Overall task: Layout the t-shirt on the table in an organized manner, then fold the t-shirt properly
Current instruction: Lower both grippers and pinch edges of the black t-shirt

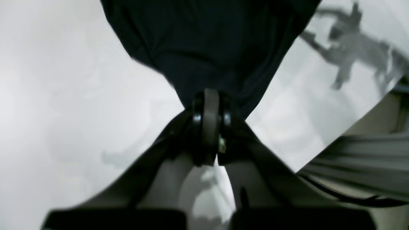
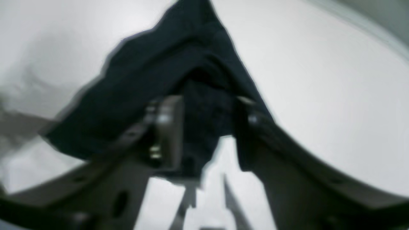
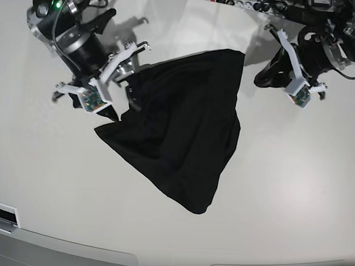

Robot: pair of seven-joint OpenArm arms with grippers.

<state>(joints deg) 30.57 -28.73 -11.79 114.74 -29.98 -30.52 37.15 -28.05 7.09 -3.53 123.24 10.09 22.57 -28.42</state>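
On the glossy white table (image 3: 293,191), we see the plain black fabric t-shirt (image 3: 183,133) running diagonally: left fingers (image 1: 209,105) are shut on nothing, while right fingers (image 2: 204,111) hover above the shirt's edge, parted.

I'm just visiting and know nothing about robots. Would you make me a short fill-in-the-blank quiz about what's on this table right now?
1. The t-shirt on the table is ____ in colour.
2. The left gripper is ____ and holds nothing.
3. The right gripper has its jaws ____, with nothing between them.
4. The shirt is not yet flat: it lies ____ on the white tabletop.

Missing words: black; shut; open; crumpled
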